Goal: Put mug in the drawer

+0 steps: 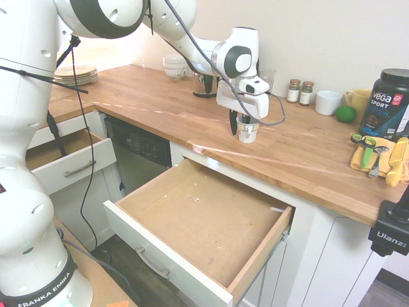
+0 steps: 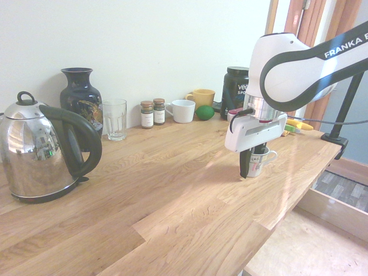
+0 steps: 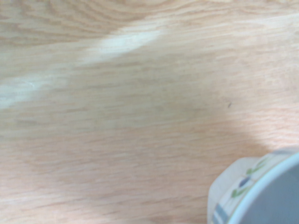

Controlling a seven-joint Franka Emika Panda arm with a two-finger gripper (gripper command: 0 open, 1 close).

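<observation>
First exterior view has my jaws point(image 1: 240, 125) down at the small patterned white mug point(image 1: 248, 132), which is upright on the table point(image 1: 185, 128). From the second exterior view I make the jaws partly open over the mug's near-side wall, one finger outside and the other looking to be inside the rim; mug handle points to about 2 o'clock there. Can't tell if either finger presses on the wall, so no grip confirmed. Drawer point(image 1: 204, 220) is pulled out, bare wood inside, at about 7 o'clock from the mug in the first exterior view; a second, narrower open drawer point(image 1: 75, 161) is at about 9 o'clock, not my target I think. Same view, plain white mug point(image 1: 328, 103) at about 2 o'clock, leaving that one alone. Progress: drawer open, arm at the mug; I'd call this the grasp step, under halfway. Left to do: close on the wall, lift, carry toward 7 o'clock past the table edge, lower into the drawer, let go. Shutting the drawer isn't asked. My worry is a one-sided wall grip letting the mug swing or slip, so I'd check it's firm before lifting.
</observation>
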